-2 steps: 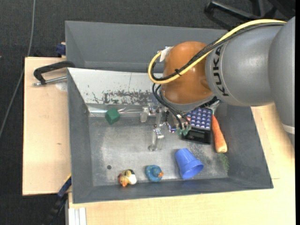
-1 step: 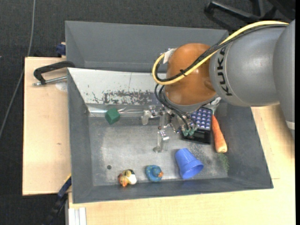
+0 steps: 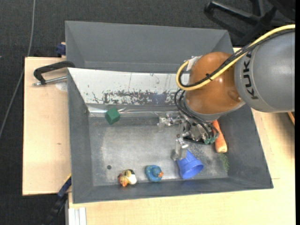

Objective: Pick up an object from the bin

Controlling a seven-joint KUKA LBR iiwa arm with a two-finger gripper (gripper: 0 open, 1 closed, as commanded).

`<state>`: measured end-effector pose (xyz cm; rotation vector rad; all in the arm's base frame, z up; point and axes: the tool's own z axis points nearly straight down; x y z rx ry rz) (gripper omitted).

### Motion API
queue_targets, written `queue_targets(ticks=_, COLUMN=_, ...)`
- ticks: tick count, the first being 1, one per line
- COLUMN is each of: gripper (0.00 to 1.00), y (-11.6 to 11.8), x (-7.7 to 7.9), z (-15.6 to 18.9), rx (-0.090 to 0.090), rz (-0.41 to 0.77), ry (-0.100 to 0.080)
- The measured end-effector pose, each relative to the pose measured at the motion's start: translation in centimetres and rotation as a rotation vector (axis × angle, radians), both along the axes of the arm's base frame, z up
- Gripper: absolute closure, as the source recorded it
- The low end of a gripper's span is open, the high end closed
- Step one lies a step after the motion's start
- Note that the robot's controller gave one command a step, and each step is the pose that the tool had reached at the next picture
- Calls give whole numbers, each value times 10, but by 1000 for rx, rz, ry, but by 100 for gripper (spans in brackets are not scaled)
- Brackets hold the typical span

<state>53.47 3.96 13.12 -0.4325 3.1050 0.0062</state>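
Nearby — blue cup (image 3: 189, 165), orange carrot (image 3: 220, 142).

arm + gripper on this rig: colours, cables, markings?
Silver-grey rounded arm with black KUKA lettering. A glossy orange-brown dome cover sits at the wrist. A yellow cable loops over it, and black cables bunch beneath. Small bare-metal gripper below.

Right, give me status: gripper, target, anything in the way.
Gripper down, lower right of bin, at rim of blue cup lying on its side. Orange toy carrot close right of it. Blue toy duck left of cup, apart.
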Motion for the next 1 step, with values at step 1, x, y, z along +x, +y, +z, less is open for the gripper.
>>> queue_targets(ticks=1, gripper=0, y=-23, x=20, z=-23, rx=-3, rz=-13, ry=-5)
